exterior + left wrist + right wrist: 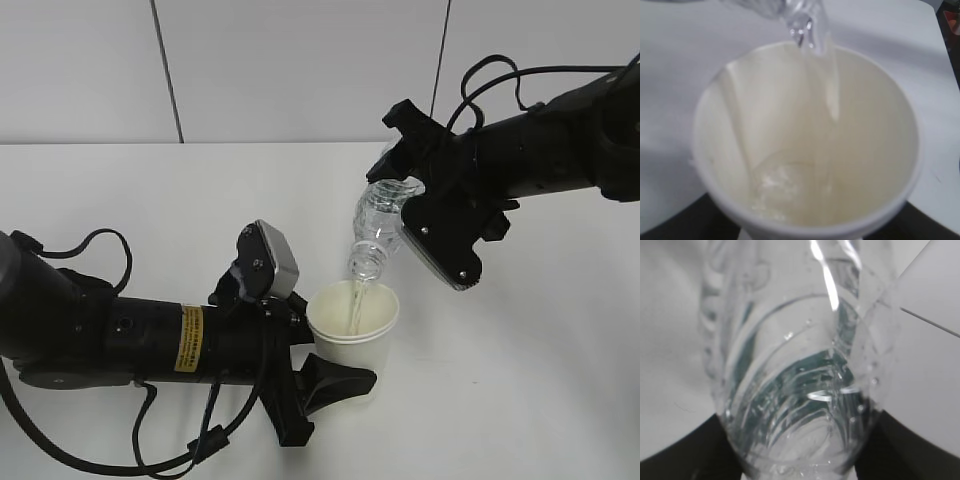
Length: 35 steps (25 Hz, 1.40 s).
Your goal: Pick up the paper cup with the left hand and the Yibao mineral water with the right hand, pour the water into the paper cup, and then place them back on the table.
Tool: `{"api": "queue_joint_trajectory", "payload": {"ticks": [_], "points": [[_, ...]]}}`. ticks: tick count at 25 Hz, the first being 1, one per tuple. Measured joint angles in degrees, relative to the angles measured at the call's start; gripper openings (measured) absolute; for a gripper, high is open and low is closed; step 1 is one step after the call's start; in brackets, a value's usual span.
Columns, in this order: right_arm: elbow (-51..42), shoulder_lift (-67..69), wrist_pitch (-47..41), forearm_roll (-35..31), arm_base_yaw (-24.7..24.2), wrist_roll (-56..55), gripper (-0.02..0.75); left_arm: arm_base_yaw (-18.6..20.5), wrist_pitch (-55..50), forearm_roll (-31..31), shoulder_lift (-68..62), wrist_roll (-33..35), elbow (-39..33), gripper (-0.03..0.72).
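Observation:
My left gripper (318, 358) is shut on the white paper cup (353, 322) and holds it upright. In the left wrist view the cup (880, 150) fills the frame, with a little water in its bottom. My right gripper (418, 205) is shut on the Yibao mineral water bottle (375, 230), tipped neck-down over the cup. A thin stream of water runs from its mouth (802, 25) into the cup. In the right wrist view the clear ribbed bottle (795, 390) sits between the black fingers (675, 460). The green label is hidden.
The white table (200, 200) spreads around both arms. A pale wall with dark seams (165, 70) stands behind it. Black cables (100, 245) loop beside the left arm and others arc above the right arm.

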State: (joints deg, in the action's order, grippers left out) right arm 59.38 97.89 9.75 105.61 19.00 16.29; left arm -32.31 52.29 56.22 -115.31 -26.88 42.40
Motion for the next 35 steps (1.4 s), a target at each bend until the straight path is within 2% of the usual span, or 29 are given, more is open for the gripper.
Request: {"api": "queue_joint_trajectory", "payload": {"ticks": [35], "points": [[0.0,0.0,-1.6,0.0,0.0,2.4,0.414,0.0,2.1,2.1,0.0,0.0,0.0,0.447]]}}
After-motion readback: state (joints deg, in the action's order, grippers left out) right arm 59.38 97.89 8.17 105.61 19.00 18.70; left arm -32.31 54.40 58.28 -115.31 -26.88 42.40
